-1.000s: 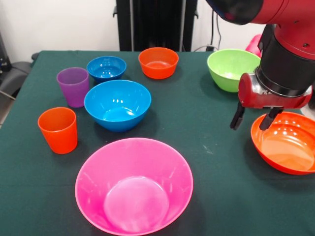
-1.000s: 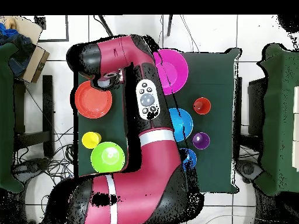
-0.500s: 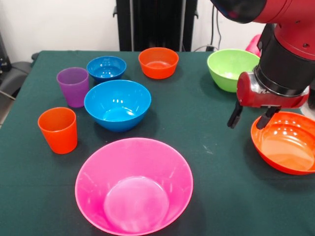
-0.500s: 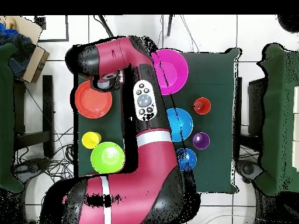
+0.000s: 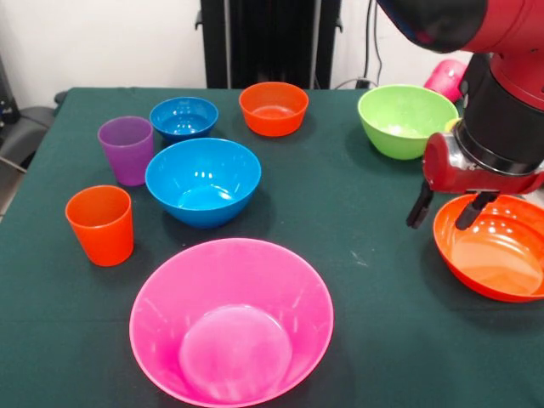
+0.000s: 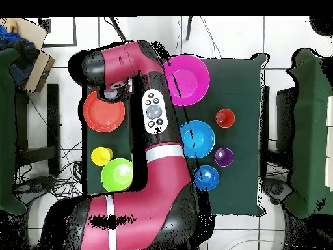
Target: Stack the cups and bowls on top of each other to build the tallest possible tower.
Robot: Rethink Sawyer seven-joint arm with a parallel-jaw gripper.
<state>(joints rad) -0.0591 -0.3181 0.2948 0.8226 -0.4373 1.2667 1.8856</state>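
My gripper [image 5: 442, 218] is open and empty. It hangs over the left rim of the large orange bowl [image 5: 495, 252], one finger outside the rim and one over the bowl's inside. The lime green bowl [image 5: 405, 119] stands just behind it. A magenta cup [image 5: 447, 76] shows partly behind the arm. The very large pink bowl [image 5: 231, 319], medium blue bowl [image 5: 202, 180], small blue bowl [image 5: 184, 117], small orange bowl [image 5: 274, 108], purple cup [image 5: 126, 150] and orange cup [image 5: 100, 223] stand apart. The yellow cup [image 6: 101, 156] shows only as a sliver in the front view, beside the lime green bowl [image 6: 117, 174].
Everything stands on a dark green table [image 5: 365, 280]. The large orange bowl sits close to the table's right edge in the front view. The black pedestal [image 5: 270, 42] rises behind the far edge. In the overhead view the arm [image 6: 156, 163] covers the table's middle.
The gripper has shifted a little to the right and slightly lower at the large orange bowl's rim, still open. The bowls and cups have not moved.
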